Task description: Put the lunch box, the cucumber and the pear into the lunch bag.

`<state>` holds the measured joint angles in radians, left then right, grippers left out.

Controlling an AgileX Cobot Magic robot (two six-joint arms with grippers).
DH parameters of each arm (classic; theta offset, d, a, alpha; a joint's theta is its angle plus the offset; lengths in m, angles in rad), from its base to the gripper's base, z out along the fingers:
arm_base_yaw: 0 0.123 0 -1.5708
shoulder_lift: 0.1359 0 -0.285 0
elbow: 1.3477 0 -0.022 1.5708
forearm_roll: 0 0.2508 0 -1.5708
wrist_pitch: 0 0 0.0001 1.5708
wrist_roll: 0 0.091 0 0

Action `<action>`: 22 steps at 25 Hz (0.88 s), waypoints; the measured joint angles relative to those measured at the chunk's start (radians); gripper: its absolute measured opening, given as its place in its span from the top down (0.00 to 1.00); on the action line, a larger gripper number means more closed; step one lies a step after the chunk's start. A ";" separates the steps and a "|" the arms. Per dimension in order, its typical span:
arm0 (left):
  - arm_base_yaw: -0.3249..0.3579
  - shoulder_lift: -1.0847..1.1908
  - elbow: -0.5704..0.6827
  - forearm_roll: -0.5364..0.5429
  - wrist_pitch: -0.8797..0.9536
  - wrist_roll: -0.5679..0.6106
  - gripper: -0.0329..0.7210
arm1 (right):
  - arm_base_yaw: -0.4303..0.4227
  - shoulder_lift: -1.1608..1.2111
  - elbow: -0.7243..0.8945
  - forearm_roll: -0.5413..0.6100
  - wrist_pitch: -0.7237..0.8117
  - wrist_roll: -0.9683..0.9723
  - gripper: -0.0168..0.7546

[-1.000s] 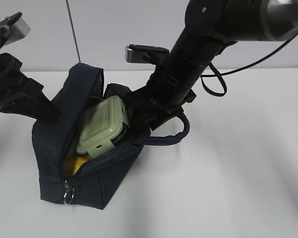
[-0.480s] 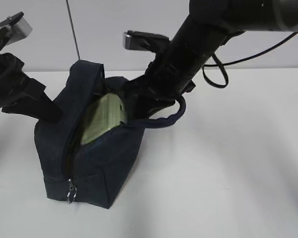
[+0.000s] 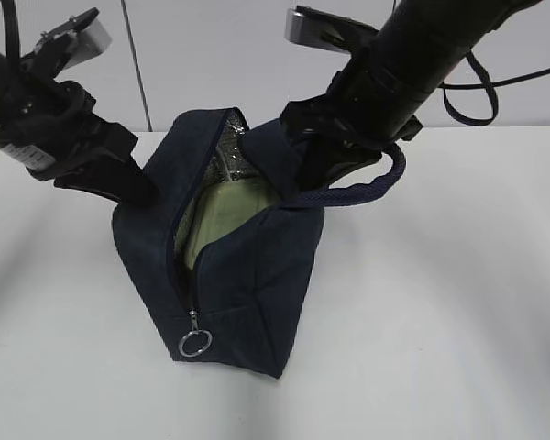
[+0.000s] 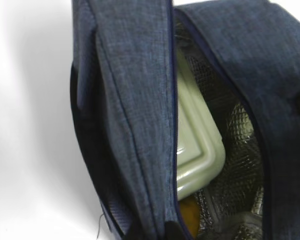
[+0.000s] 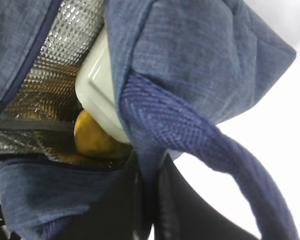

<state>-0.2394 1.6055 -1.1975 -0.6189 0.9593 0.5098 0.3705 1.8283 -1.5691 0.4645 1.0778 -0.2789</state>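
Observation:
The navy lunch bag (image 3: 247, 266) is held between both arms, its zip open along the top. The sage-green lunch box (image 3: 225, 206) lies inside it, also in the left wrist view (image 4: 195, 140) and right wrist view (image 5: 95, 95). The yellow-orange pear (image 5: 92, 140) sits under the box against the silvery lining; a sliver shows in the left wrist view (image 4: 190, 220). The cucumber is hidden. My left gripper (image 3: 139, 188) is shut on the bag's left wall (image 4: 140, 150). My right gripper (image 3: 312, 183) is shut on the right wall by the rope handle (image 5: 200, 145).
The zip's metal ring pull (image 3: 194, 344) hangs at the bag's near end. The white table (image 3: 440, 321) stretches to the right and front. A white wall stands behind.
Both arms have moved to the right with the bag, and the right arm has also moved up. The bag now stands taller and narrower, and the lunch box has sunk deeper, hiding the pear in the exterior view.

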 joint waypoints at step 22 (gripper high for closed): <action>-0.026 0.120 -0.122 0.034 0.057 -0.010 0.82 | -0.017 -0.192 0.439 0.427 -0.330 -0.407 0.54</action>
<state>-0.2655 1.7251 -1.3195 -0.5850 1.0161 0.5001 0.3535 1.6368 -1.1297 0.8920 0.7483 -0.6859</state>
